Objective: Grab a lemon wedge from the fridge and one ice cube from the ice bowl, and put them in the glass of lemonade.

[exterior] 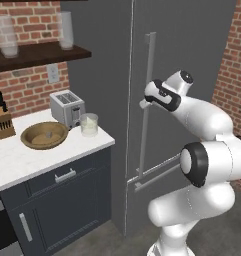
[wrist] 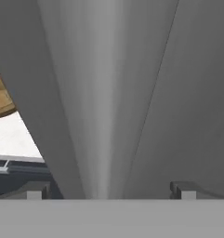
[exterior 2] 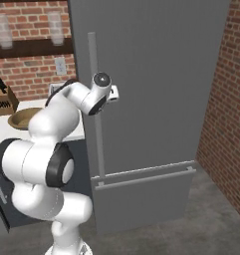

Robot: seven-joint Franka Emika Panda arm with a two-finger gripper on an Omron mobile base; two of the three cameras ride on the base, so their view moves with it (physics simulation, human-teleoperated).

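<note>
One closed fridge [exterior 2: 156, 99] fills the frame centre; its long bar handle [wrist: 92, 116] runs between the hand's [wrist: 108, 189] wide-open fingers. Closing squarely on the bar before pulling should help. At left, on the bench [exterior: 22, 160], sit the ice bowl [exterior: 44, 135] and glass of lemonade [exterior: 89, 125].

Silver toaster [exterior: 67, 107] and knife block [exterior: 2, 122] on the white counter [exterior: 22, 160], against brick wall [exterior: 27, 85].

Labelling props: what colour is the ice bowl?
Brown wood, the ice bowl; clearest in the left base view.
</note>
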